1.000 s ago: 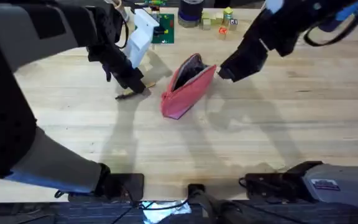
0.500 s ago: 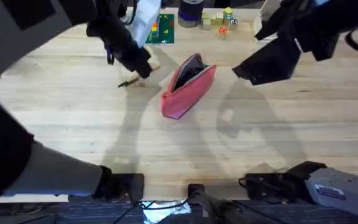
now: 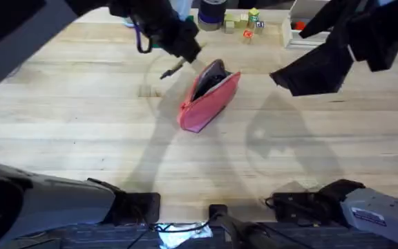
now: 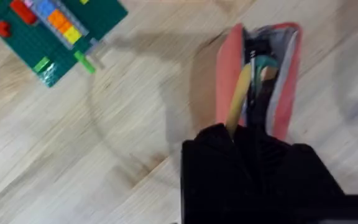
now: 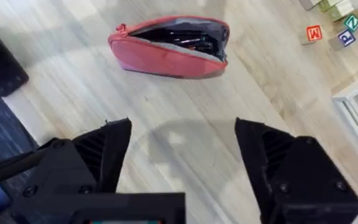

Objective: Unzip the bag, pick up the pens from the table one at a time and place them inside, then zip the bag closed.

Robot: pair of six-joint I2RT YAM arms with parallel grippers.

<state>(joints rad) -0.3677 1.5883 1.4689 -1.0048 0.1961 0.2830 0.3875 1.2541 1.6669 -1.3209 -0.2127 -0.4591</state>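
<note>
The pink bag [image 3: 209,97] lies on the table [image 3: 81,138] with its zip open and dark lining showing. My left gripper [image 3: 184,54] hovers just beyond the open end, shut on a tan-yellow pen [image 3: 173,69] with a dark tip. In the left wrist view the pen [image 4: 240,96] points from my gripper [image 4: 247,134] down over the open mouth of the bag [image 4: 227,68]. My right gripper [image 3: 302,75] hangs open to the right of the bag, apart from it. In the right wrist view its fingers [image 5: 107,149] stand wide apart, with the bag [image 5: 166,59] farther off.
Coloured toy blocks [image 3: 244,24] and a dark cylinder [image 3: 211,14] sit at the far edge. A white tray [image 3: 302,31] is at the far right. A green brick baseplate [image 4: 48,31] lies on the table near the bag. Bare planks stretch across the near half.
My left gripper has lifted the pen off the table and carried it right and farther back to the bag's open end. The right gripper has drawn away to the right.
</note>
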